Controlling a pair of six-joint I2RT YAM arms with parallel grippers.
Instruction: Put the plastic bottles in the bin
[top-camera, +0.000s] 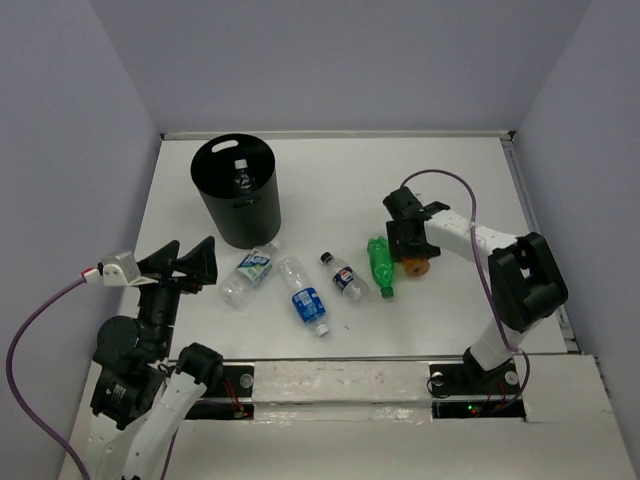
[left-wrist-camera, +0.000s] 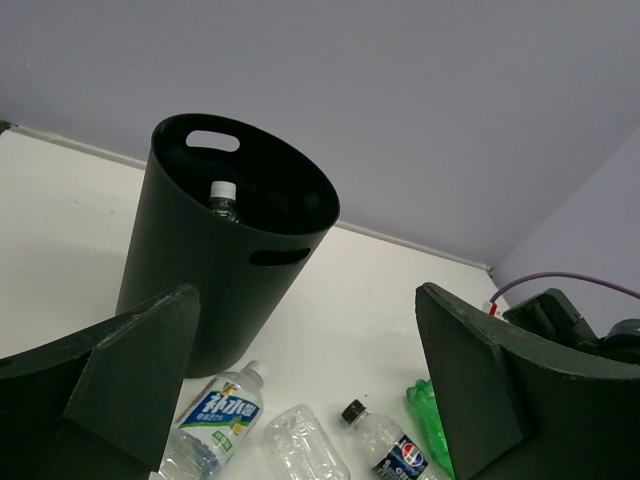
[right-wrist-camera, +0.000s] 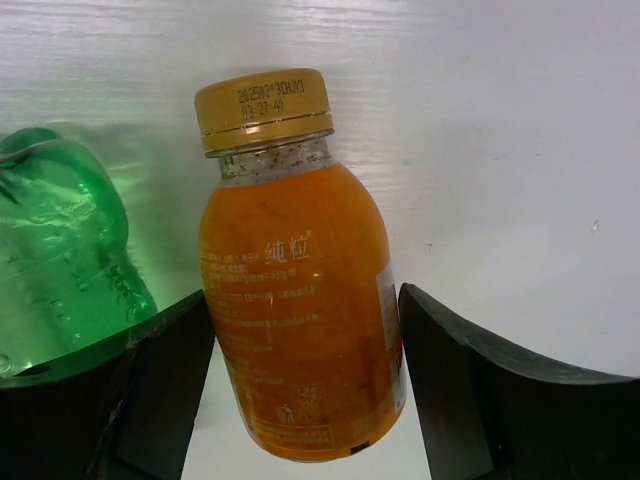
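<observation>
Right now the right gripper (top-camera: 412, 252) is down over the orange bottle (right-wrist-camera: 295, 320), which lies on its side on the white table (top-camera: 330, 190). Its two fingers (right-wrist-camera: 165, 385) sit tight along either flank. From where I stand I cannot tell whether they are pinching it or only bracketing it. The green bottle (top-camera: 380, 262) lies just beside it on the left, pressed up against that finger, so there is hardly any slack on that side.

To the right of the orange bottle the tabletop runs bare to the raised edge (top-camera: 520, 190).

The left gripper (top-camera: 192, 258) hangs above the near left of the table with its jaws spread wide and nothing in them.

The black bin (top-camera: 237, 190) stands upright at the far left, close to the side wall (top-camera: 100, 130), with one capped bottle (left-wrist-camera: 222, 198) already inside.

A clear bottle with a green-and-blue label (top-camera: 248, 272) lies with its cap just beside the bin's foot. After it come a clear blue-labelled bottle (top-camera: 305, 295) and the cola bottle (top-camera: 345, 275), in a loose row with small gaps.

Between the bin and the right arm there is a broad bare stretch of table.
</observation>
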